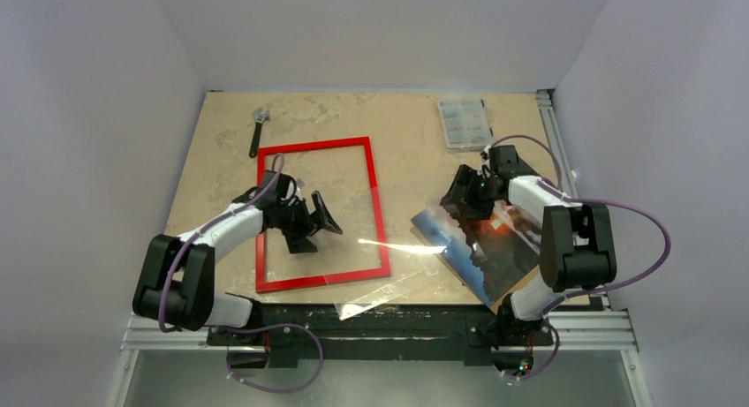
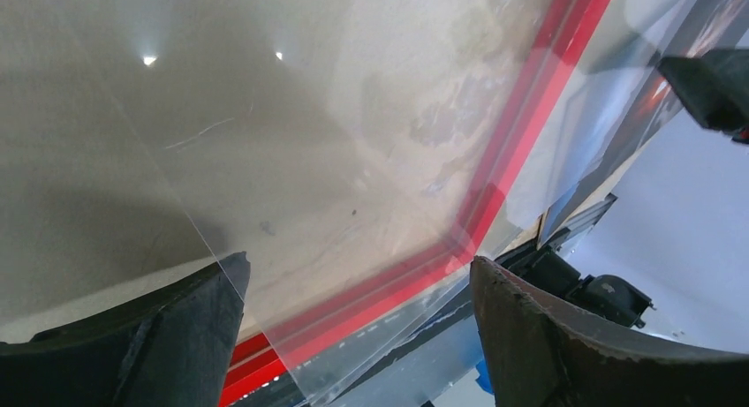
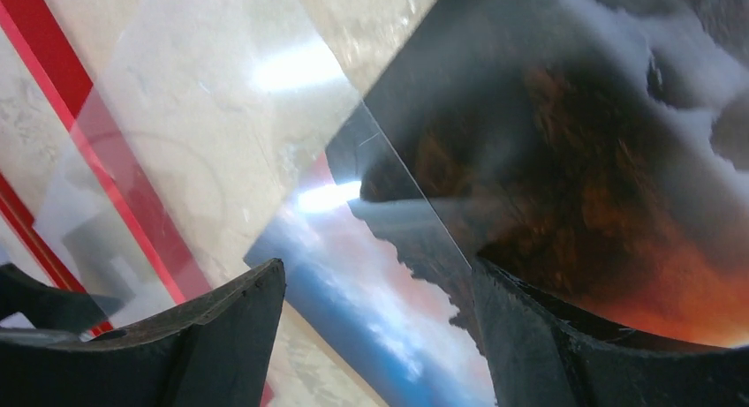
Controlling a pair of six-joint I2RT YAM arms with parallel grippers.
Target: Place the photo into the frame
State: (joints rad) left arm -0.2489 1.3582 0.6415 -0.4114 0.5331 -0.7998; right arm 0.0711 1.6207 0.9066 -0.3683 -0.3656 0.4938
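Note:
The red frame [image 1: 320,214] lies flat on the left half of the table; its near right corner [image 2: 477,232] shows in the left wrist view. My left gripper [image 1: 315,228] hovers open inside the frame's opening, nothing between its fingers [image 2: 190,332]. The photo [image 1: 499,248], picture side up, lies skewed at the front right. My right gripper [image 1: 461,201] stands open over the photo's left end [image 3: 389,275], holding nothing. A clear sheet [image 1: 393,264] lies between them, overlapping the frame's corner and the photo's edge [image 3: 265,124].
A black wrench [image 1: 257,130] lies at the back left and a clear parts box [image 1: 465,122] at the back right. The clear sheet's near corner [image 1: 353,308] reaches the table's front edge. White walls close in three sides.

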